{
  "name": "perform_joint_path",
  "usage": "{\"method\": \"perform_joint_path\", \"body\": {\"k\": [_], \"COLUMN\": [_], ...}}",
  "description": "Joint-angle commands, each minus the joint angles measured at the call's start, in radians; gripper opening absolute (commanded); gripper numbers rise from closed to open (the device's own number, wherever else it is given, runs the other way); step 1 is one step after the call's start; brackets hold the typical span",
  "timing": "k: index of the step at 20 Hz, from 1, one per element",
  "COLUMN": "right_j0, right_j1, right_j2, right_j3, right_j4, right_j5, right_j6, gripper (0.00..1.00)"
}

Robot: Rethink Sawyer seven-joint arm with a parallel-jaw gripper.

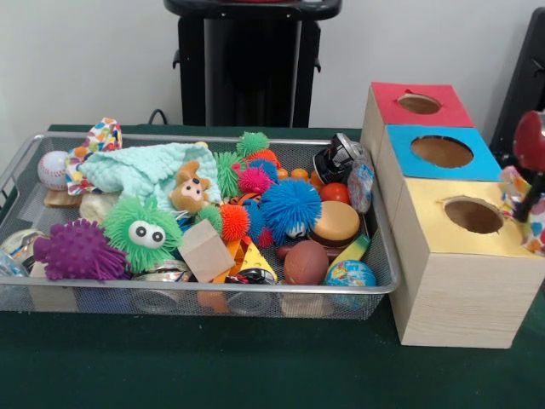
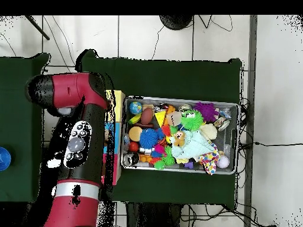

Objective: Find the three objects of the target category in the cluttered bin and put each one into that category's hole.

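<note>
Cluttered bin point(image 1: 387, 281) beside three wooden boxes on the green tabletop point(image 1: 213, 366).
The arm point(image 2: 80, 142) hung over the boxes point(image 1: 451, 256); its gripper was closed on a colourful patterned thing. Toys filled the bin.

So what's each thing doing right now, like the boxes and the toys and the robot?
Wire bin: piled full of toys.
Red box: hole open, nothing sticking out.
Blue box: hole open, nothing sticking out.
Yellow box: hole open, nothing sticking out.
Mint blanket: crumpled on top of toys.
Green fuzzy ball: on top, eyes facing out.
Robot arm: over the boxes, beside the bin.
</note>
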Motion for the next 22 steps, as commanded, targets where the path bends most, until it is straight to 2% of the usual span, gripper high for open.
{"method": "perform_joint_path", "body": {"k": [1, 6, 14, 19, 22], "right_j0": [0.001, -0.006, -0.027, -0.048, -0.054], "right_j1": [0.184, 0.214, 0.124, 0.087, 0.073], "right_j2": [0.022, 0.008, 0.009, -0.023, -0.024], "right_j3": [-0.266, -0.321, -0.246, -0.305, -0.315], "right_j4": [0.044, 0.04, 0.032, 0.035, 0.039], "right_j5": [0.141, 0.175, 0.219, 0.338, 0.374], "right_j6": [0.337, 0.319, 0.266, 0.251, 0.249], "gripper": [0.0, 0.0, 0.0, 0.0, 0.0]}}
